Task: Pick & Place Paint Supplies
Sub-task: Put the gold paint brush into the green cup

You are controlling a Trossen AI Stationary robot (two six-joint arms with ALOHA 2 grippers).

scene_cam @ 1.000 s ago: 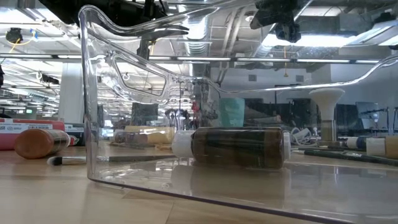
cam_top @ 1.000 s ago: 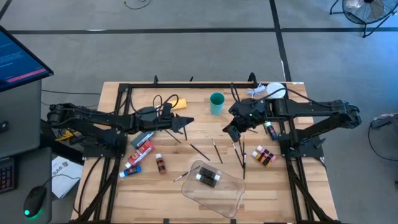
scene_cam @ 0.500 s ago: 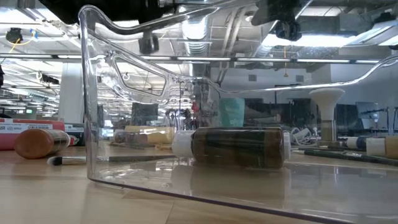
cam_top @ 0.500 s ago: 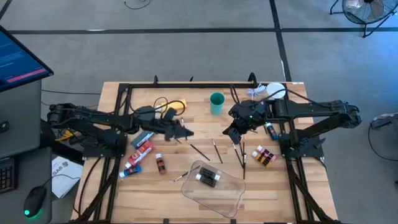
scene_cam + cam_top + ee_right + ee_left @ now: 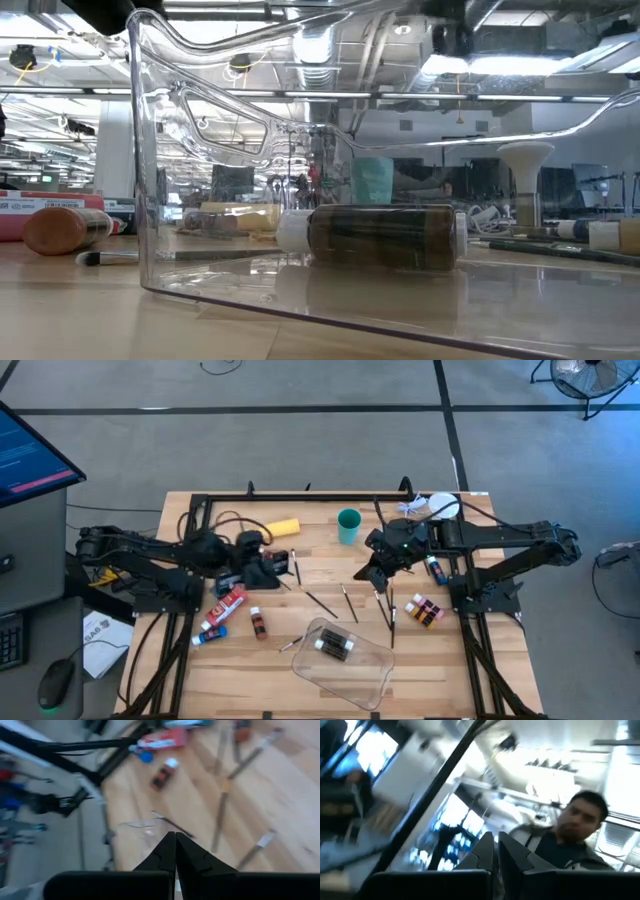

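Note:
Paint supplies lie scattered on the wooden table: a yellow bottle (image 5: 281,527), a red tube (image 5: 230,603), a blue tube (image 5: 212,632), a brown bottle (image 5: 259,623), thin brushes (image 5: 320,601) (image 5: 385,608) and small bottles (image 5: 424,610) at the right. Two dark bottles lie on their sides in the clear tray (image 5: 368,675). My left gripper (image 5: 283,565) (image 5: 495,845) is shut, empty and tipped upward above the table's left middle. My right gripper (image 5: 368,575) (image 5: 175,845) is shut, empty and slants down above the brushes.
A teal cup (image 5: 348,525) stands at the far middle. A white object (image 5: 440,508) and cables sit at the far right corner. The tray's clear wall (image 5: 140,150) fills the low view. A person (image 5: 570,830) shows beyond the table in the left wrist view.
My left gripper has tipped from pointing along the table to pointing upward, drawing back toward the table's left edge and rising; the yellow bottle now shows uncovered. It has stayed shut. The paint supplies lie as before.

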